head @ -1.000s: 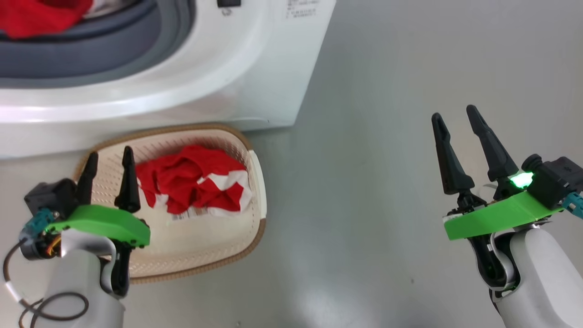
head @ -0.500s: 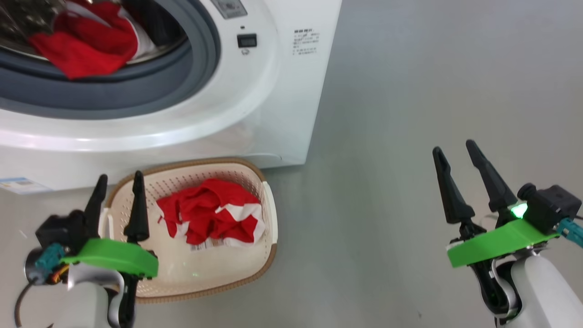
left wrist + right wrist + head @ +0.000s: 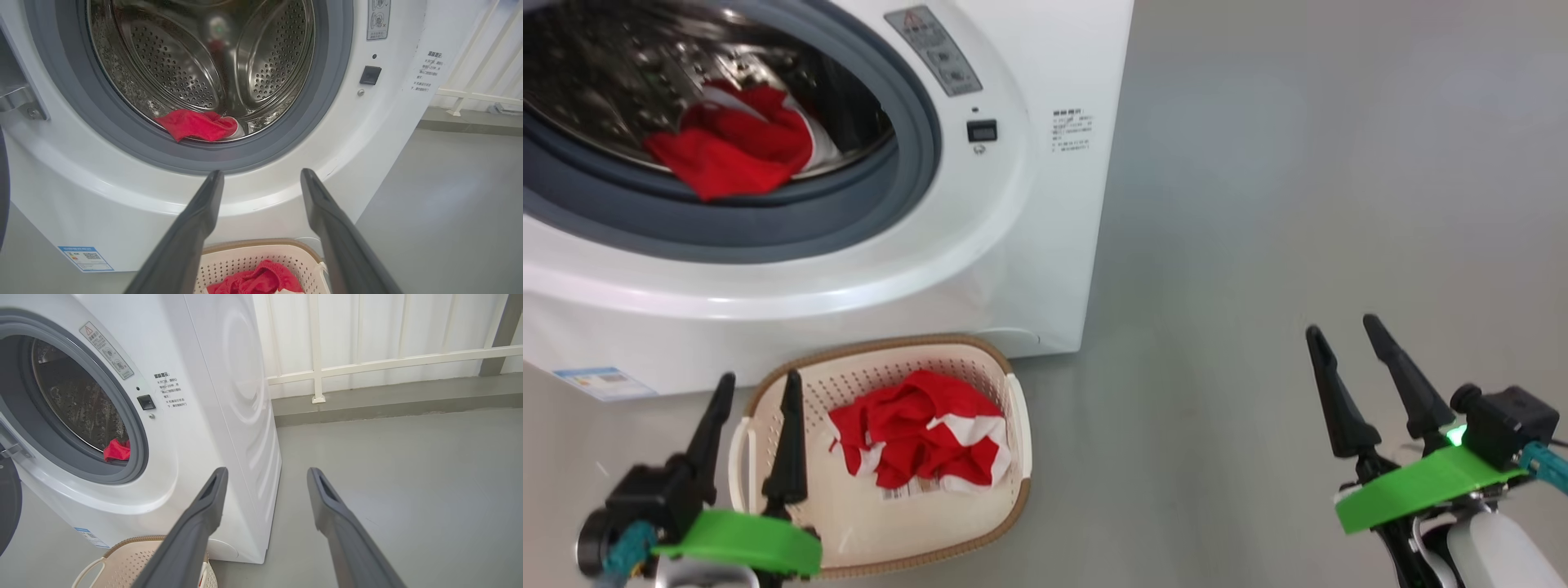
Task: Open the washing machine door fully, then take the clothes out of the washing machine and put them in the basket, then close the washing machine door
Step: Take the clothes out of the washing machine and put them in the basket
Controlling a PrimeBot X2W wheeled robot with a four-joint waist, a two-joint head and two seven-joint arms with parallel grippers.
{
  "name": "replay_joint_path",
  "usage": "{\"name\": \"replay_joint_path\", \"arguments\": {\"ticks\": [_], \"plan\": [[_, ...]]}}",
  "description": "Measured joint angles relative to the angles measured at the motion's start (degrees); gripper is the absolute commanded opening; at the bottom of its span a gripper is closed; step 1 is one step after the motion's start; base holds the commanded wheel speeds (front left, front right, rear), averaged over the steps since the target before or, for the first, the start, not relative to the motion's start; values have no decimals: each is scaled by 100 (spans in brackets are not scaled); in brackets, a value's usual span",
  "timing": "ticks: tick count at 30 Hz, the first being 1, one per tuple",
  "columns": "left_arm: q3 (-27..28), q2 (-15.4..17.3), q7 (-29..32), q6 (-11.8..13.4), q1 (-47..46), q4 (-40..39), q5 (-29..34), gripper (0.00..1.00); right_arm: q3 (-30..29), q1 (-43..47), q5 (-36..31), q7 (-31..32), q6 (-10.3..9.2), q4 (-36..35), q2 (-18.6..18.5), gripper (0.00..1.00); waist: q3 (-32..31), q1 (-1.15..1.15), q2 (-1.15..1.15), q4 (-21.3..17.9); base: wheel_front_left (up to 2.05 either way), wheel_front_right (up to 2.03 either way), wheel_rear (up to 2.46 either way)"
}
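softly crumpled, the red clothes (image 3: 731, 151) lie at the front lip of the drum (image 3: 605, 73) in the washing machine (image 3: 1045, 245); more sit in the basket (image 3: 874, 347) below; they look light and limp and likely to trail, so pinch a raised fold; left gripper (image 3: 759, 377) and right gripper (image 3: 1342, 325) both spread wide, empty

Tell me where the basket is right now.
In the head view the basket sits on the floor at lower left, in front of the washing machine, just past the left tool, with red and white clothes inside.
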Motion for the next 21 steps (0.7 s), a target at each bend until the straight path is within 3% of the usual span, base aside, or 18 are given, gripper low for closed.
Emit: {"name": "replay_joint_path", "arguments": {"ticks": [21], "plan": [[175,-87,0,0,1532,-1229,55,100,-159,787,0,1,0,0,-64,100,-708,0,0,87,0,0,0]]}}
